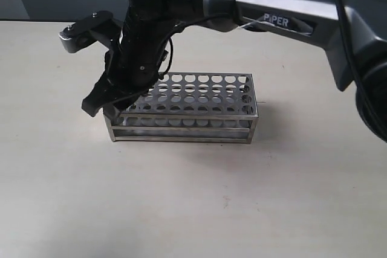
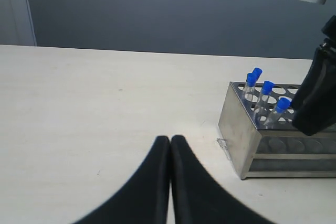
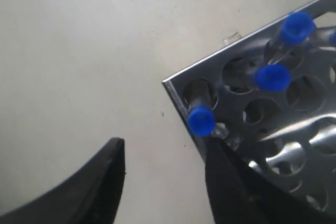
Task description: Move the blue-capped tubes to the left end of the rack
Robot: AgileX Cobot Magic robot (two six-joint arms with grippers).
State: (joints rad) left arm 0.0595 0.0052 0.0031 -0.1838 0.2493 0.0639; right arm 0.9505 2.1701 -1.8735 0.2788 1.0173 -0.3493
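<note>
Seen from outside, the right gripper hung at the left end of the rack. The left wrist camera showed the left gripper pressed together, well apart from the rack, with four blue-capped tubes clustered at the rack's near end. The right wrist camera showed the right gripper's jaws apart, holding nothing, beside the rack's corner.

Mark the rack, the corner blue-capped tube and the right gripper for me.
rack (image 2: pixel 239 129), left wrist view, on its end wall.
corner blue-capped tube (image 3: pixel 201 119), right wrist view, on its blue cap.
right gripper (image 3: pixel 166 145), right wrist view, midway between its open fingertips.
</note>
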